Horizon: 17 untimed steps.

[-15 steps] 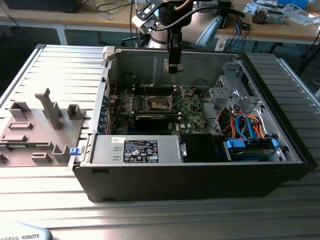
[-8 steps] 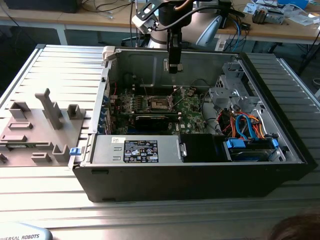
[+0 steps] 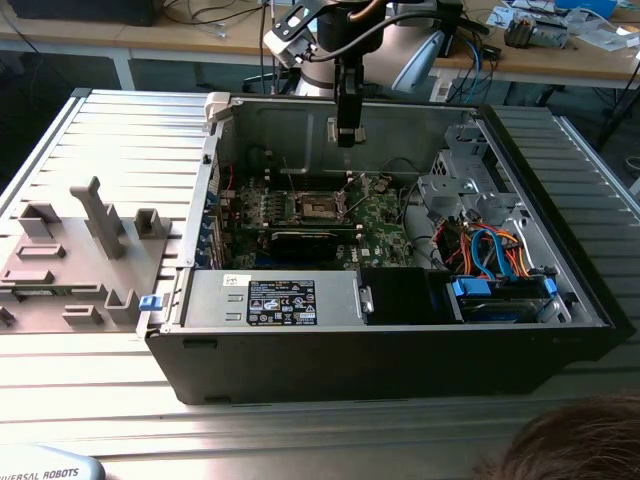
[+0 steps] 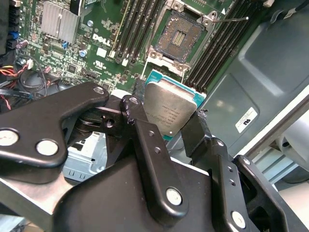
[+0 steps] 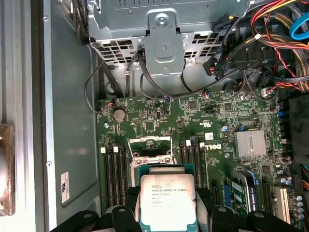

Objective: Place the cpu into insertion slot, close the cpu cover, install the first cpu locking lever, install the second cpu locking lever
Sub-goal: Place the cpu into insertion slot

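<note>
My gripper (image 3: 347, 135) hangs over the open computer case, above the motherboard. It is shut on the cpu (image 4: 169, 108), a flat square chip with a silver-grey top, pinched by its edges between the two black fingers (image 4: 140, 125). In the first wrist view the cpu (image 5: 166, 200) sits between the fingertips of the gripper (image 5: 167, 215), just short of the insertion slot (image 5: 149, 150). The insertion slot (image 4: 181, 34) is a dark square socket with a silver rim, uncovered and bare. A thin wire lever (image 4: 231, 19) sticks out beside it. In the exterior view the insertion slot (image 3: 318, 205) lies below the gripper.
Long memory slots (image 4: 219, 46) flank the socket on both sides. A black card (image 3: 305, 243) and the power supply (image 3: 280, 300) lie nearer the case front. A drive cage (image 3: 460, 180) with coloured cables stands at the exterior view's right. A grey fixture tray (image 3: 80, 250) sits outside the case.
</note>
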{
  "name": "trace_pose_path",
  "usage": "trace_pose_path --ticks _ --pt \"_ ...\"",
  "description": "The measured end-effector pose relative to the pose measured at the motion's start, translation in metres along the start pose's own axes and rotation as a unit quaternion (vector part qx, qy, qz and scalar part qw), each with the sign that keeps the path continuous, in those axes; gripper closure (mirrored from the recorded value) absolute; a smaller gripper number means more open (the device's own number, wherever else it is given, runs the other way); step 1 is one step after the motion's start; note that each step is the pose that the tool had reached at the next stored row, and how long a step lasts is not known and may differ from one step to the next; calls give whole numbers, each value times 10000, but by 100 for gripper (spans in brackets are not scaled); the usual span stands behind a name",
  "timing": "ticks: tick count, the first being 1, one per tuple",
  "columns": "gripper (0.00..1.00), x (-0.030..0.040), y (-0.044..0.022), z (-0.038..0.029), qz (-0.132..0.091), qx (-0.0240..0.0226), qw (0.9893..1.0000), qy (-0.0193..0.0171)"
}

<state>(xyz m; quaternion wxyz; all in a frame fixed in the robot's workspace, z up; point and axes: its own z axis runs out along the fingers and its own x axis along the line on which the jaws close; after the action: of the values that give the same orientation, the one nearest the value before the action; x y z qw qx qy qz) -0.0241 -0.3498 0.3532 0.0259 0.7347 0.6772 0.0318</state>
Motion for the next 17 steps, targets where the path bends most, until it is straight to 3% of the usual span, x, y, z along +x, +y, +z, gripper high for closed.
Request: trace_pose_path --ticks 17 --pt "46 0 -1 8 83 -1 10000 -7"
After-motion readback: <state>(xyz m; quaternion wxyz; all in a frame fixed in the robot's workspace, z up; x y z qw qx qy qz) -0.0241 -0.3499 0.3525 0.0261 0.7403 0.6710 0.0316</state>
